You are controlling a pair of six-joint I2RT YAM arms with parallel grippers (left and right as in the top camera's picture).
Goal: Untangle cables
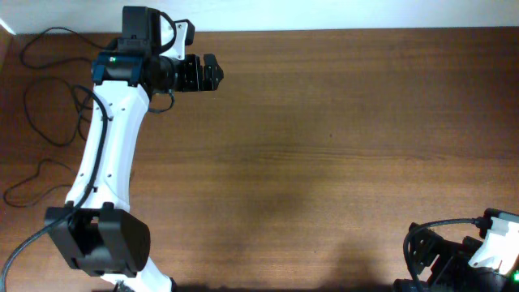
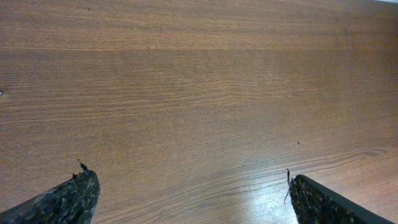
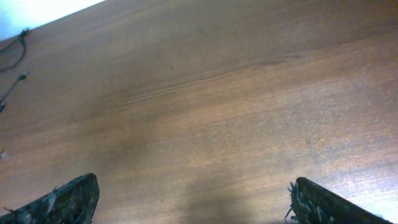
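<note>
Thin black cables [image 1: 28, 105] lie in loose loops at the far left of the wooden table, partly passing under my left arm. Another loop [image 1: 23, 182] lies lower left. In the right wrist view a bit of cable with a small connector tip [image 3: 20, 77] shows at the top left edge, far from the fingers. My left gripper [image 1: 212, 73] is at the back left of the table, right of the cables, open and empty over bare wood [image 2: 186, 183]. My right gripper [image 3: 193, 190] is open and empty over bare wood; in the overhead view it shows at the bottom right corner.
The table's back edge [image 1: 340, 30] meets a white wall. My left arm's white link [image 1: 109, 154] runs from its base [image 1: 97, 235] at the front left up along the cables' right side. Thicker black robot wiring [image 1: 418, 243] loops over my right gripper.
</note>
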